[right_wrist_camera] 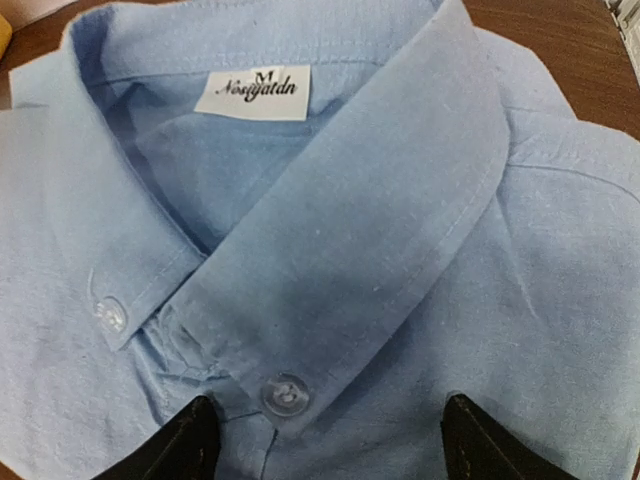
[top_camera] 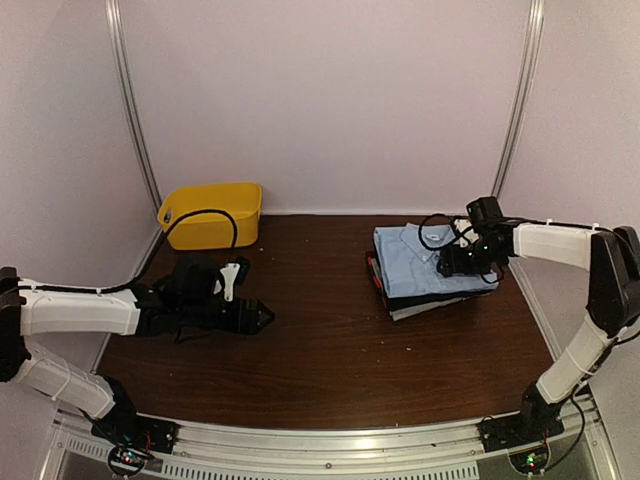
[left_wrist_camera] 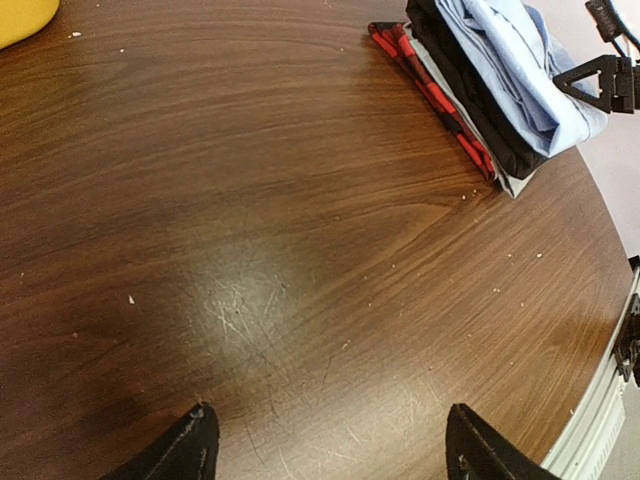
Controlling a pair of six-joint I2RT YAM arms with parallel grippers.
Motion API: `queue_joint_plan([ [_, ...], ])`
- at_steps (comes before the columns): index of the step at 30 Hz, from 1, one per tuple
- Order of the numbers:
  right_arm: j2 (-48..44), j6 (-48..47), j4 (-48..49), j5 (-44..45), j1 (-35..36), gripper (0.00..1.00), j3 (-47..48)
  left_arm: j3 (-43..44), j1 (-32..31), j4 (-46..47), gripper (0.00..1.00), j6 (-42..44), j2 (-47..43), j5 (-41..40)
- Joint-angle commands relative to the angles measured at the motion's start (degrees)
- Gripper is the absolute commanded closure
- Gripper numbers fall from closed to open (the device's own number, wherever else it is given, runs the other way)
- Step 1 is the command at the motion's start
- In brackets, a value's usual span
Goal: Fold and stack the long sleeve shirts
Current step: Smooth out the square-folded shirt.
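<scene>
While left gripper (left_wrist_camera: 326, 432) and right gripper (right_wrist_camera: 326, 425) gape, light blue shirt (right_wrist_camera: 545, 300) lies folded, collar (right_wrist_camera: 400, 200) buttoned, label (right_wrist_camera: 255, 93) showing

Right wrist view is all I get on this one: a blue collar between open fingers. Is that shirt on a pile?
Observer: Yes, the light blue shirt lies folded on top of a black shirt.
Operator: Anything under the black?
Observer: A pale grey shirt, with a red-and-black checked cloth showing at their edge.
Operator: The left gripper?
Observer: The left gripper is open over bare table, holding nothing.
</scene>
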Motion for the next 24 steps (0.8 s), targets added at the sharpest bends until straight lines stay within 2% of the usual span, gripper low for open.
queue_joint_plan([
  [1,3.18,0.6,3.6,1.02,0.18,0.21,-2.97,0.63,0.5,0.65,0.2,1.0,-1.11,-1.62],
  [7,2.23,1.09,2.68,2.17,0.67,0.19,-4.63,1.67,0.67,-2.31,0.14,2.37,-2.15,-4.38],
  [14,-8.16,2.78,0.27,0.86,0.97,0.13,-0.98,4.22,2.57,-4.69,0.08,3.79,-2.75,-8.03],
  [19,-16.56,5.25,-1.76,3.4,0.94,0.0,-1.37,7.53,5.28,-7.42,0.04,5.76,-3.17,-11.39],
  [24,-23.7,7.47,-3.96,8.05,0.97,0.0,-3.69,10.41,10.36,-8.58,0.03,7.38,-4.63,-11.98],
])
